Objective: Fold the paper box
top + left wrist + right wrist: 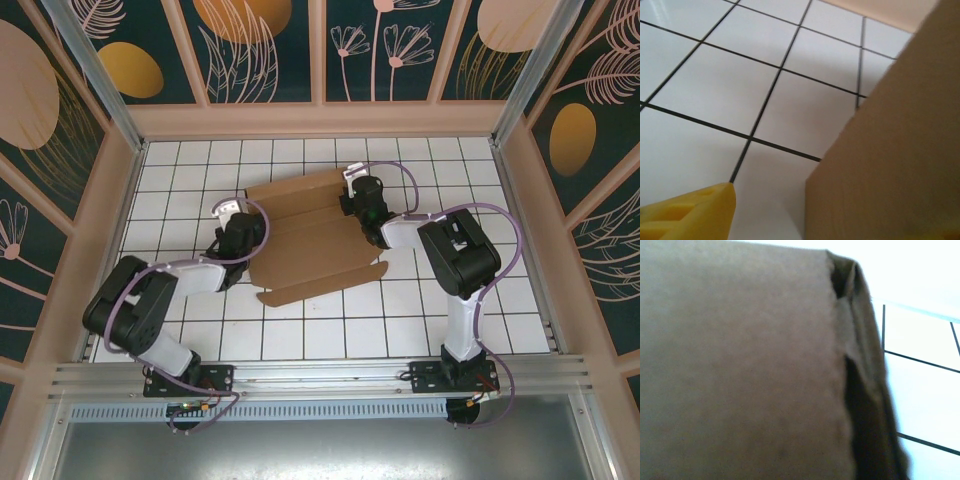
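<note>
Brown paper box [315, 245] on white tiles [300, 330], left hand [250, 232] spread, right hand [358, 206] pressed together.

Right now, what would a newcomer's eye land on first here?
The paper box stands out first: a brown die-cut sheet, partly folded, in the middle of the white tiled table. Both arms crowd it, the left gripper at its left edge, the right gripper at its far right corner. Teal wall panels with gold discs ring the cell.
</note>
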